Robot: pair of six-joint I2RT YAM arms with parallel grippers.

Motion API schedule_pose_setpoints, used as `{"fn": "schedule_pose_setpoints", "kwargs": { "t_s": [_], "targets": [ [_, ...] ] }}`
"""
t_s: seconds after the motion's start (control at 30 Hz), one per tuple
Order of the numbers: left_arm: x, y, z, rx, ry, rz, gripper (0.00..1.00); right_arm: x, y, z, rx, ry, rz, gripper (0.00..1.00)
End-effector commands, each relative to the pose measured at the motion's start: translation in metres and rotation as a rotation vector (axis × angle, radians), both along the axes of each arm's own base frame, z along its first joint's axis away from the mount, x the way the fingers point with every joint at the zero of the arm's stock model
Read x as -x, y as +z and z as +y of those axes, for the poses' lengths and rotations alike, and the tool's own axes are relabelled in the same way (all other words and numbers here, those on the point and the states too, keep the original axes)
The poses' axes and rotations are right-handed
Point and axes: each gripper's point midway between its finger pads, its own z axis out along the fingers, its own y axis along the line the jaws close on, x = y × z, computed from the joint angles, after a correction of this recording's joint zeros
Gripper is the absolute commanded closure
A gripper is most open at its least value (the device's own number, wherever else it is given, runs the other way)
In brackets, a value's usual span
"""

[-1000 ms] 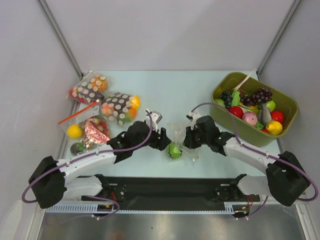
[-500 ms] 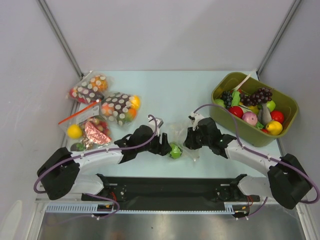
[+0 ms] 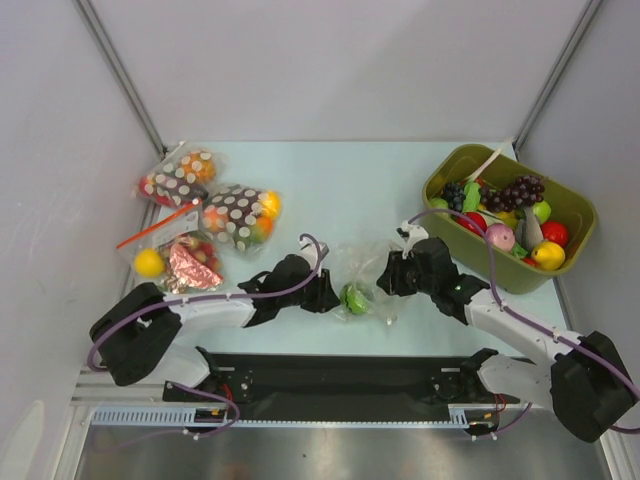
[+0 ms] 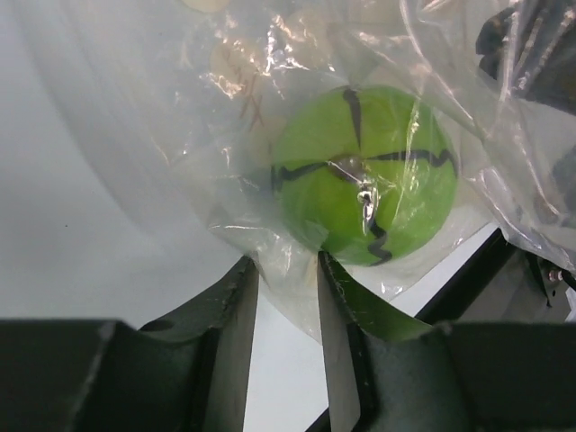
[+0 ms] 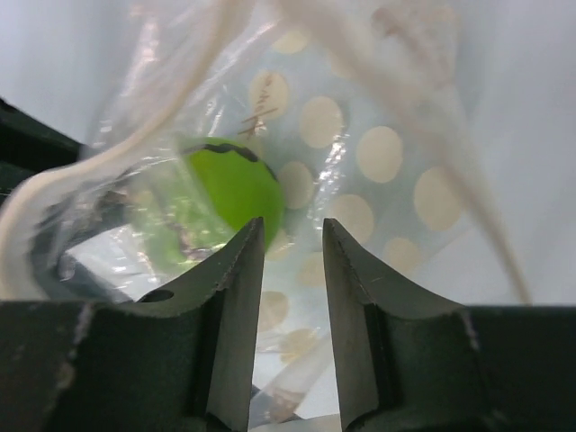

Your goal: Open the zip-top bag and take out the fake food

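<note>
The clear zip-top bag [image 3: 367,272] with faint whitish dots lies crumpled on the table between my two grippers. A green round toy fruit [image 3: 352,298] sits inside it; no other fake food shows in the bag. My left gripper [image 3: 333,297] is at the bag's left side. In the left wrist view its fingers [image 4: 229,306] stand narrowly apart, with a corner of the bag [image 4: 225,108] hanging between the tips, just below the green fruit [image 4: 364,171]. My right gripper [image 3: 385,280] is at the bag's right side, its jaws narrowly apart over the dotted plastic [image 5: 378,153], the green fruit [image 5: 236,184] just beyond.
An olive bin [image 3: 497,262] full of toy fruit stands at the right. Two dark brown dotted bags [image 3: 238,215] [image 3: 183,172] and a bag with a red zip strip [image 3: 170,255] lie at the left. A black mat [image 3: 340,375] runs along the near edge.
My left gripper has moved down and closed in on the bag's left side. The right gripper shifted slightly right. The bag and green fruit stayed about in place.
</note>
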Motion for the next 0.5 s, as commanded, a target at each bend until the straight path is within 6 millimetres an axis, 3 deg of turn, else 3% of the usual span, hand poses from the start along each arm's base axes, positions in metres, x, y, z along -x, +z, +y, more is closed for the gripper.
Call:
{"fn": "schedule_pose_setpoints", "kwargs": {
  "t_s": [0.0, 0.2, 0.47],
  "targets": [
    [-0.010, 0.010, -0.011, 0.037, -0.003, -0.025, 0.66, -0.008, -0.002, -0.007, 0.002, -0.037, -0.024, 0.62],
    [-0.016, 0.003, -0.016, 0.003, -0.015, -0.024, 0.83, -0.014, -0.012, -0.004, 0.010, -0.026, -0.023, 0.58],
    [-0.025, 0.000, -0.020, -0.037, -0.028, -0.041, 0.87, -0.009, -0.005, 0.013, -0.089, 0.039, -0.033, 0.53]
  ]
}}
